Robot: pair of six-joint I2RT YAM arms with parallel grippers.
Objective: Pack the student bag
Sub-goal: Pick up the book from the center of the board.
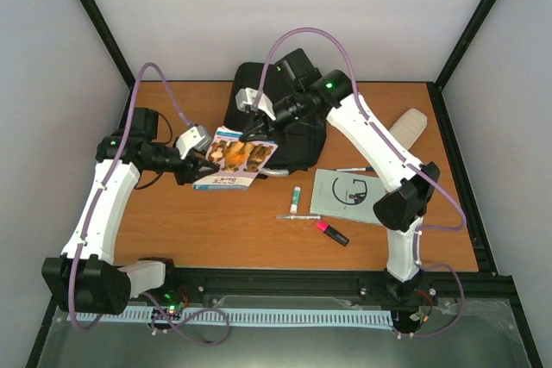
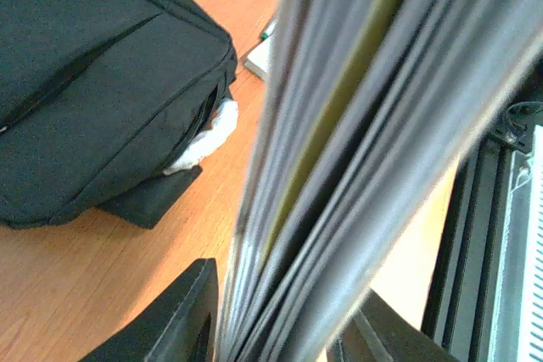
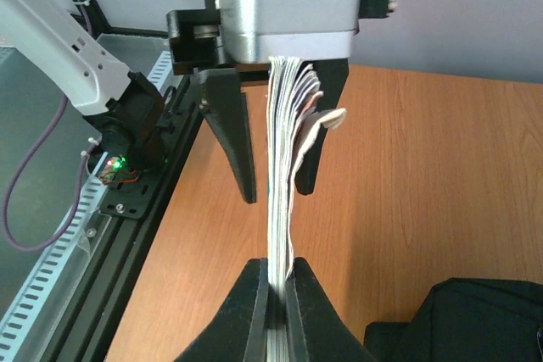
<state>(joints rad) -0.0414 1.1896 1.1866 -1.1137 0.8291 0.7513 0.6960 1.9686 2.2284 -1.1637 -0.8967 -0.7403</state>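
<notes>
Wooden table (image 1: 216,239) below, your right gripper (image 3: 277,273) is clamped on the book (image 1: 237,157) while the left gripper (image 1: 203,161) stands parted around it, so close left on the book and let right open, then swing toward the student bag (image 1: 297,146) just beyond, far-centre.

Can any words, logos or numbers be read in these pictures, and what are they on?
"G": a round dark mark that looks like this letter, on the flat grey notebook; the print beside it is too small to read.
Thin magazine with a photo cover: white lettering on its blue strip, too small to read.
Black fabric backpack: no lettering visible.
</notes>
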